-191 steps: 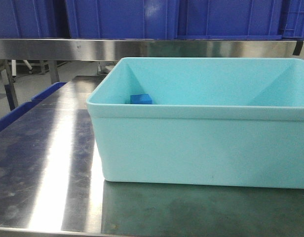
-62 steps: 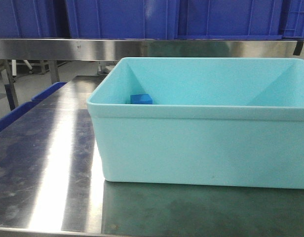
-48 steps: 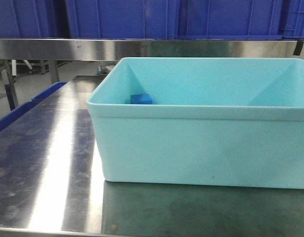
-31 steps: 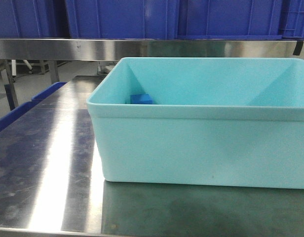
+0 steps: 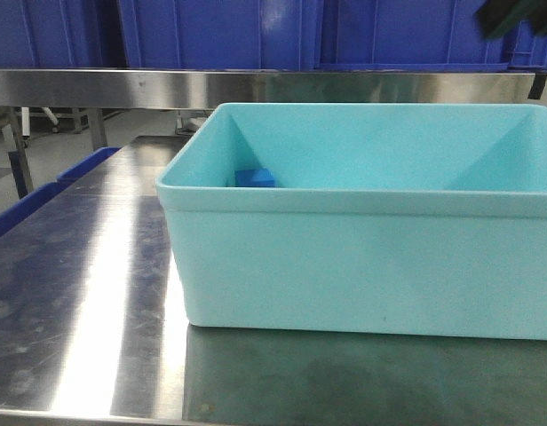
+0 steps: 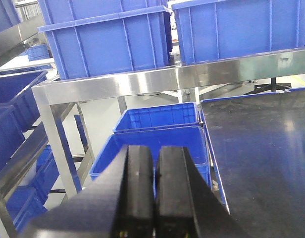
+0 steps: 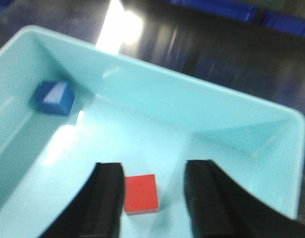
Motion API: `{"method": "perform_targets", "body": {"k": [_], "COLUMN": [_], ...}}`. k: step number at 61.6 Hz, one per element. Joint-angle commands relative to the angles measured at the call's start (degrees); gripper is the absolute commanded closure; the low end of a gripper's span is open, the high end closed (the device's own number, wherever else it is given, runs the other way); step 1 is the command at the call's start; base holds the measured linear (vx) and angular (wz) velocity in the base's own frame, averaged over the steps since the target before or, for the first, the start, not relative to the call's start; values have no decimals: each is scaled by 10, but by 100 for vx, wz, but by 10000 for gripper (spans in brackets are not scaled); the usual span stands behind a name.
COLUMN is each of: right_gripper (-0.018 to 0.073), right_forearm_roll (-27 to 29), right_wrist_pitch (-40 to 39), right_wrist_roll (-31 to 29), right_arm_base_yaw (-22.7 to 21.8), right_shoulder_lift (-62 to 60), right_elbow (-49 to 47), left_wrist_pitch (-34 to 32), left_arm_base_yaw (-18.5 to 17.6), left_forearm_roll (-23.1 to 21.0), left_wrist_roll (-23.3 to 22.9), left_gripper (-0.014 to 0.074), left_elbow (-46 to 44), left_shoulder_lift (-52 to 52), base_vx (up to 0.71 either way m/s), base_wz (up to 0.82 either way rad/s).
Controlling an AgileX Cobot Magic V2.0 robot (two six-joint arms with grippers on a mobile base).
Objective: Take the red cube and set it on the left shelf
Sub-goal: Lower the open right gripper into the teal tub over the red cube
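Note:
The red cube (image 7: 140,194) lies on the floor of the light teal bin (image 7: 202,94). My right gripper (image 7: 153,199) is open above it; the cube sits between the fingers, close to the left finger (image 7: 107,198). In the front view the bin's wall (image 5: 362,266) hides the red cube, and a dark blurred part of the right arm (image 5: 513,16) shows at the top right. My left gripper (image 6: 155,193) is shut and empty, off the table's left side. A stainless-steel shelf rail (image 6: 192,74) carrying blue crates (image 6: 108,42) runs across behind it.
A blue cube (image 7: 54,97) lies in the bin's far left corner and shows in the front view (image 5: 254,177). The steel table (image 5: 87,293) holds the bin. Open blue crates (image 6: 157,124) stand on the floor left of the table. The steel rail (image 5: 167,89) spans the back.
A dark blurred part of the right arm has come into the front view's top right corner. The bin and blue cube have not moved.

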Motion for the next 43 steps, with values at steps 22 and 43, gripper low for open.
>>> {"method": "perform_targets", "body": {"k": [22,43], "right_gripper": [7,7], "right_forearm_roll": [-3,-6], "right_wrist_pitch": [3,-9], "right_wrist_roll": [-11,-16], "right_arm_base_yaw": [3,18], "right_shoulder_lift": [101,104], "right_elbow": [-44,-44], "left_wrist_pitch": [-52,-52], "left_arm_base_yaw": [-1,-1], "left_forearm_roll": [-3,-3], "left_wrist_roll": [0,0], "left_gripper": [491,491], "left_elbow": [13,13], "left_shoulder_lift": [-1,-1], "base_vx": [0,0], "base_wz": [0,0]}}
